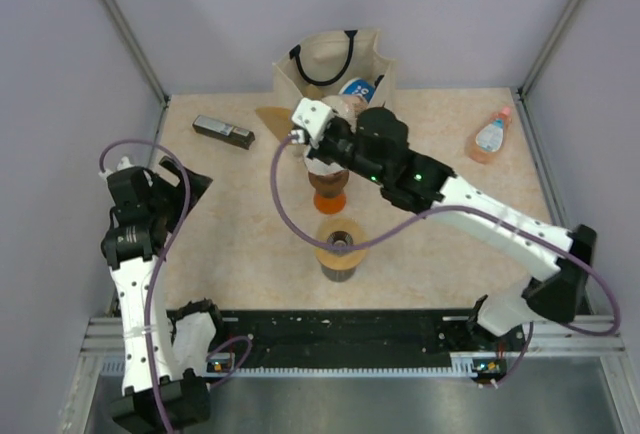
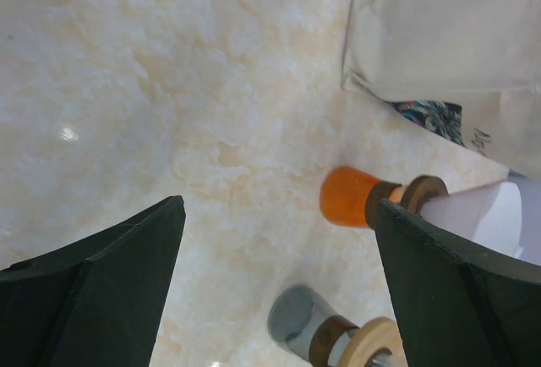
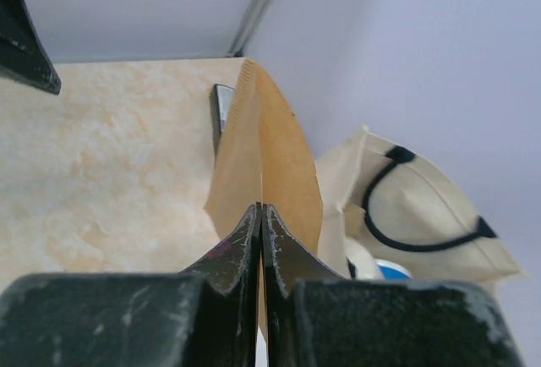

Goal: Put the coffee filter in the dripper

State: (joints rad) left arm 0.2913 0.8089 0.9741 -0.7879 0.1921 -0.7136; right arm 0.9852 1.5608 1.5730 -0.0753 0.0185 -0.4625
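Observation:
My right gripper (image 1: pixel 293 125) (image 3: pixel 260 208) is shut on a thin fan-shaped paper coffee filter (image 3: pixel 270 156) that looks tan here. It holds the filter (image 1: pixel 270 116) up in the air, to the left of an orange beaker (image 1: pixel 328 200) (image 2: pixel 348 196). A pale cone, the dripper (image 2: pixel 490 215) (image 1: pixel 320 160), stands on that beaker's ring and is mostly hidden under the right arm. The filter is outside and above it. My left gripper (image 1: pixel 185 186) (image 2: pixel 279 215) is open and empty at the table's left.
A second beaker with a tan flat ring (image 1: pixel 339 242) (image 2: pixel 372 342) stands in front of the orange one. A cloth bag (image 1: pixel 335 59) (image 2: pixel 439 37) is at the back. A dark bar (image 1: pixel 223 131) lies back left, and a small bottle (image 1: pixel 490 137) lies at the right.

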